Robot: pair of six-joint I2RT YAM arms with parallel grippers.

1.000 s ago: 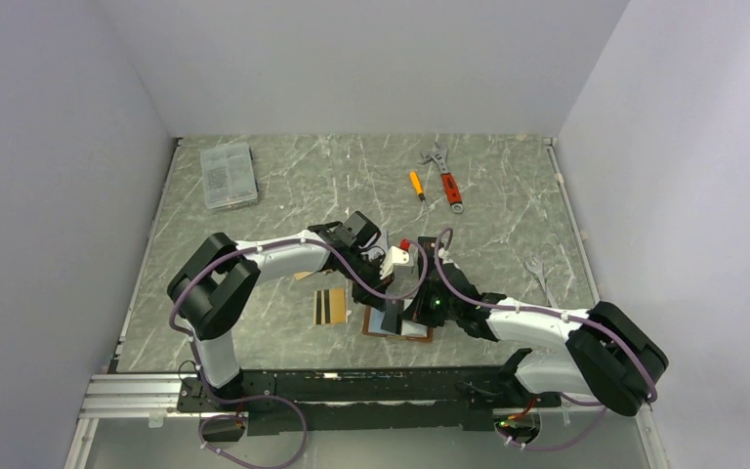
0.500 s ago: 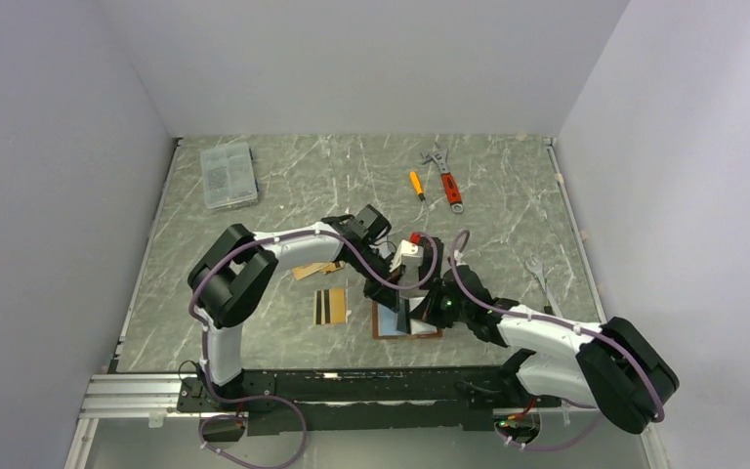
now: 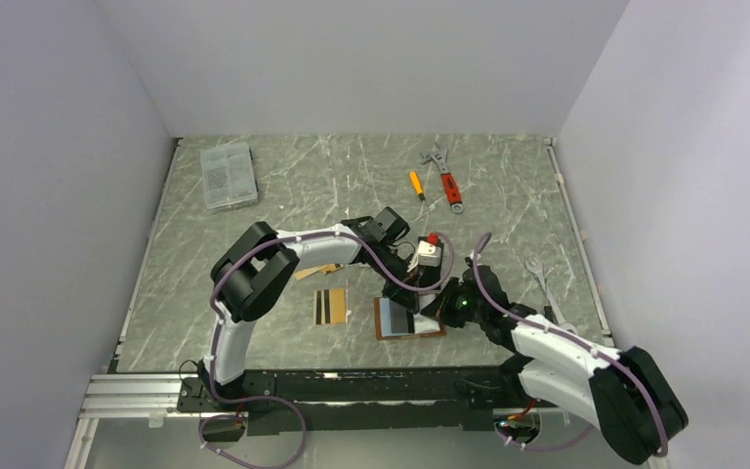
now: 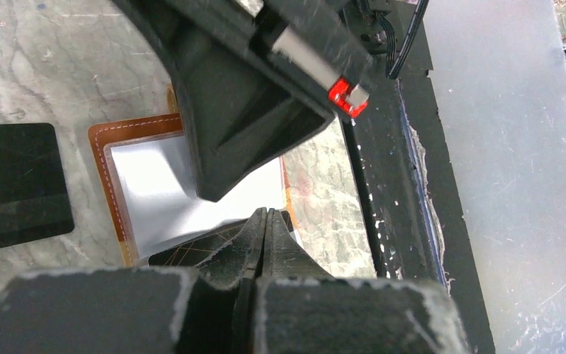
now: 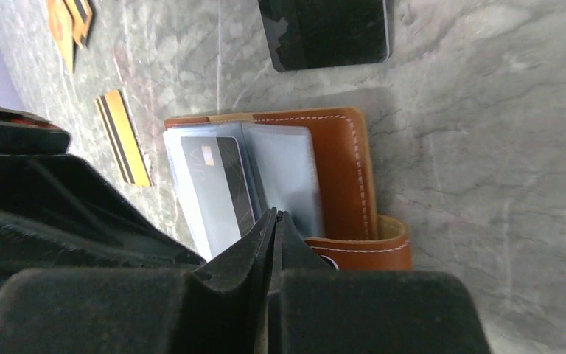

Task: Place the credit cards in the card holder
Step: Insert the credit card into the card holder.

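Near the front middle of the marble-patterned table (image 3: 283,210), between the two arm bases, the card holder (image 5: 343,158) lies open and flat. Its tan leather with pale stitching frames a fan of clear sleeves (image 5: 287,177). One sleeve holds a grey card (image 5: 221,193) with a small chip mark near its end. The right gripper (image 5: 275,218) hangs directly over the holder with its fingers pressed together tip to tip, the tips at the near edge of the sleeves; whether they touch the plastic cannot be told. The left gripper (image 4: 265,219) reaches in from the other side, its fingers likewise pressed together. Its tips are over the holder's edge, where a dark card face with fine lines shows beneath them; whether anything thin is pinched there cannot be told. The two wrists crowd close above the holder, and the right one's body fills the upper part of the left wrist view. A black card (image 5: 328,29) lies flat on the table just beside the holder, apart from it. To the left of the holder in the overhead view a gold card (image 3: 330,306) with black stripes lies flat, and a little farther back are orange cards (image 3: 317,271), partly hidden under the left arm. Well apart, toward the back of the table, sit a clear parts box (image 3: 228,175) at the left and an orange-handled screwdriver (image 3: 416,184) and a red-handled adjustable wrench (image 3: 447,178) near the middle. A plain spanner (image 3: 537,277) lies toward the right edge.
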